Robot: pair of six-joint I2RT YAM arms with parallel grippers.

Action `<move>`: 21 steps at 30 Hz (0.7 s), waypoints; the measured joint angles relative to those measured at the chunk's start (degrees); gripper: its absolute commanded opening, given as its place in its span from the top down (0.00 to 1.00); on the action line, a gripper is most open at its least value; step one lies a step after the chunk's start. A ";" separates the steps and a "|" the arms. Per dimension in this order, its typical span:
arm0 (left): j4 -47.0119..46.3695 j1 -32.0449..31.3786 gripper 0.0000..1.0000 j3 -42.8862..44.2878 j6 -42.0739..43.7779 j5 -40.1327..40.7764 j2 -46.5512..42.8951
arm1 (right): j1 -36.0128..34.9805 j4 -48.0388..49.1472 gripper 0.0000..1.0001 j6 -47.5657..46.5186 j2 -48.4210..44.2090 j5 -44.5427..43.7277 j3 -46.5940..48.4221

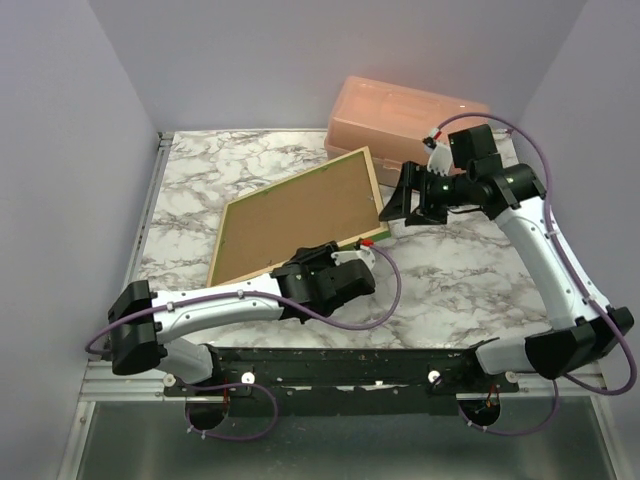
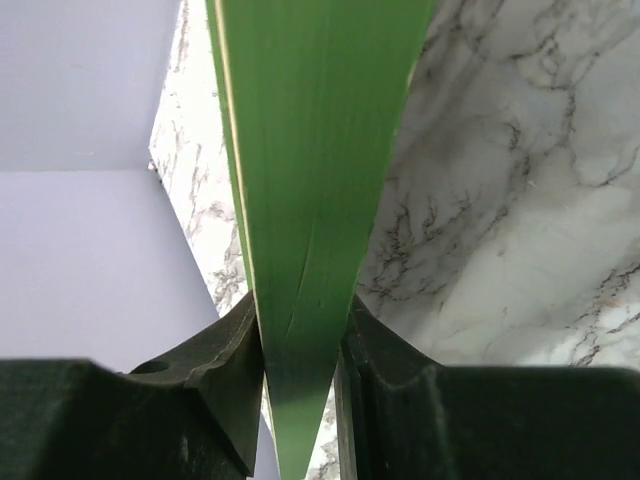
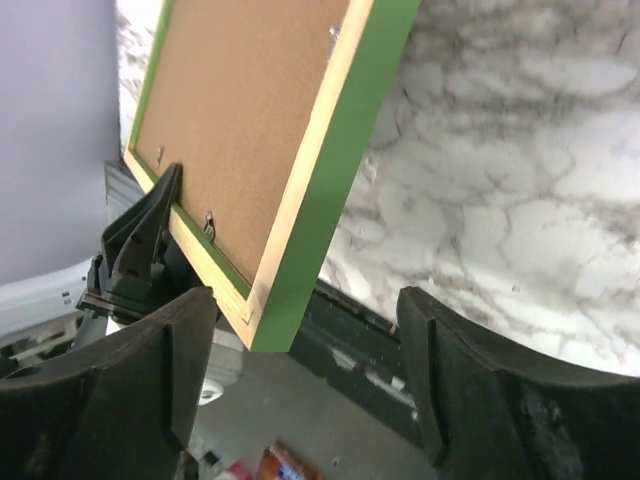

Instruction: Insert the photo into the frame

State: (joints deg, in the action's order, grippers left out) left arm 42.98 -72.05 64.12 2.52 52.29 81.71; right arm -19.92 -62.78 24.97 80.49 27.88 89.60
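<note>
Left wrist: left fingers clamp thin green wooden picture frame by its edge. Right fingers spread wide, empty. Best: hold firm, set it flat.

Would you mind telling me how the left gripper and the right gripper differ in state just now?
The left gripper is closed on the frame's green edge, whereas the right gripper stands wide open, holding nothing. The left fingers press the frame from both sides; the right fingers flank its corner, apparently clear of it. Both are black and at the same frame.
</note>
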 measured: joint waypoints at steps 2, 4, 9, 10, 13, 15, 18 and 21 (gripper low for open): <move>0.96 0.04 0.93 1.31 -0.04 0.74 -1.31 | 0.00 2.56 0.12 -0.52 -2.10 -0.90 0.35; 2.21 0.09 0.94 2.60 0.07 1.25 -2.84 | 0.00 5.20 0.11 -1.22 -4.42 -2.12 0.46; 5.27 0.09 0.94 4.26 0.02 1.22 -7.04 | 0.00 14.95 0.11 -5.16 -10.27 -4.24 -0.31; 6.25 0.09 0.94 4.70 -0.04 0.92 -8.15 | 0.00 17.97 0.11 -6.36 -11.98 -4.26 -1.57; 8.72 0.09 0.95 5.81 -0.50 -0.68 -10.71 | 0.00 27.93 0.11 -10.75 -18.10 -3.50 -7.67; 10.64 0.11 0.94 6.75 -0.92 -2.25 -12.09 | 0.00 35.54 0.01 -14.23 -22.25 -1.07 -13.40; 13.46 0.15 0.95 8.07 -1.79 -5.05 -13.90 | 0.00 46.73 0.00 -18.97 -27.96 3.52 -22.71; 15.50 0.22 0.95 8.50 -2.58 -7.04 -15.02 | 0.00 55.15 0.00 -24.20 -30.73 8.31 -28.61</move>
State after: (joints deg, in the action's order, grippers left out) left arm 58.48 -71.83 72.62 -0.05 45.25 66.70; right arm -19.92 -7.64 0.78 49.76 36.18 60.99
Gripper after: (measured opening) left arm 0.292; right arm 0.996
